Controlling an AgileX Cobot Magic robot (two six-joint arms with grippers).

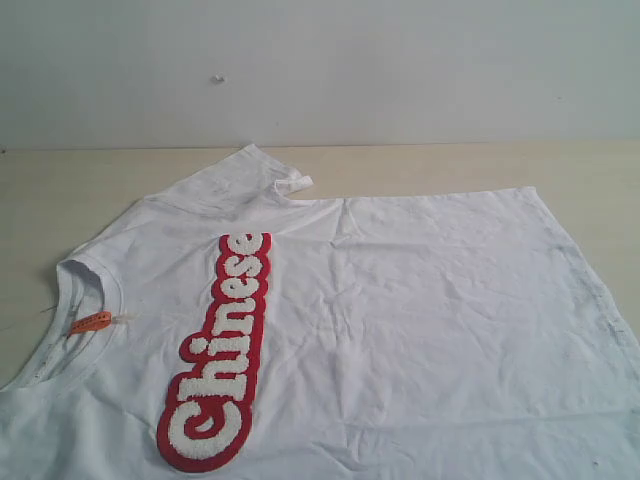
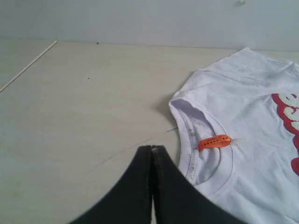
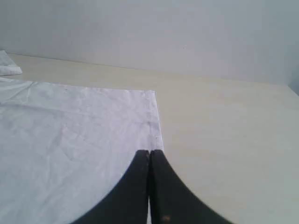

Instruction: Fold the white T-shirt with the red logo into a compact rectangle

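The white T-shirt [image 1: 420, 320] is lying face up and mostly flat on the pale surface [image 1: 90, 180], covering much of it. Its long axis is running left to right: the collar [image 1: 75, 310] with its orange tag [image 1: 90, 322] is sitting at the left, and the hem [image 3: 155, 119] at the right. The red logo [image 1: 220, 350] is crossing the chest from near to far. The far sleeve [image 1: 245, 170] is lying a little rumpled, its cuff turned over.

Neither arm is showing in the exterior view. The left pincer [image 2: 152, 150] is hanging closed and empty over bare surface just beside the collar. The right pincer [image 3: 149, 155] is hovering closed and empty right at the hem's edge. Each arm thus appears to be facing its own end of the shirt, and both would need to open before any grasp.
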